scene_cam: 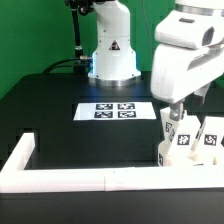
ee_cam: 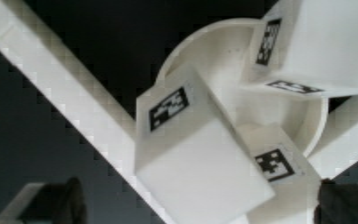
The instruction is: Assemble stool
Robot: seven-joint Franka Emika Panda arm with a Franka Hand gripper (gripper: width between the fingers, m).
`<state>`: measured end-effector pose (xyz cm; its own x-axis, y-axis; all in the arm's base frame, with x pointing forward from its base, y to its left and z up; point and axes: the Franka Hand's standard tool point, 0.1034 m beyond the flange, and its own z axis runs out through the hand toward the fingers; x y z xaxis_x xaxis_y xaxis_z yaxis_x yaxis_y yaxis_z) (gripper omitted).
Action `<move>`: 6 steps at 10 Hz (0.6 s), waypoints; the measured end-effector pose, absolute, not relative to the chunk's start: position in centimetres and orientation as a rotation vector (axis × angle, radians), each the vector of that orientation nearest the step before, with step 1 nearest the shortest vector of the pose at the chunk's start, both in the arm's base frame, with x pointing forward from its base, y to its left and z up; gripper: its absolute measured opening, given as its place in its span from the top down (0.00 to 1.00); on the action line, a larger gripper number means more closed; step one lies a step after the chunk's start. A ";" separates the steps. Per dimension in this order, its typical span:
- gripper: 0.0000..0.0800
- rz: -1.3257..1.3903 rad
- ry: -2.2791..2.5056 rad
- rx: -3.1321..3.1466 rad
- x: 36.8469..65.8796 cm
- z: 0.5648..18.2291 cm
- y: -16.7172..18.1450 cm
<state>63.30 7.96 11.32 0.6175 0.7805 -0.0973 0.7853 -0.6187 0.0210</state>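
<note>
The arm reaches down over the leg blocks (scene_cam: 180, 135) and seat (ee_cam: 220, 55) beside the border wall (scene_cam: 70, 178); gripper (scene_cam: 172, 112) finger state cannot be told.

A robotics lab: black table (scene_cam: 50, 110), marker board (scene_cam: 113, 110), robot base (scene_cam: 112, 55)

The marker board (scene_cam: 113, 110) is lying mid-table. The leg blocks (scene_cam: 187, 135) are standing at the exterior view's right, behind the border wall (scene_cam: 90, 178).
</note>
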 end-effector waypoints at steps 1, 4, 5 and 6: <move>0.19 -0.131 1.470 2.695 63.4 11.3 7.3; 0.19 -0.163 1.664 2.551 63.5 11.3 6.3; 0.19 -0.178 1.744 2.485 63.5 11.3 5.9; 0.19 -0.171 1.826 2.409 63.7 11.0 5.8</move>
<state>63.69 5.82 11.03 0.2684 0.9502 -0.1582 0.9631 -0.2683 0.0224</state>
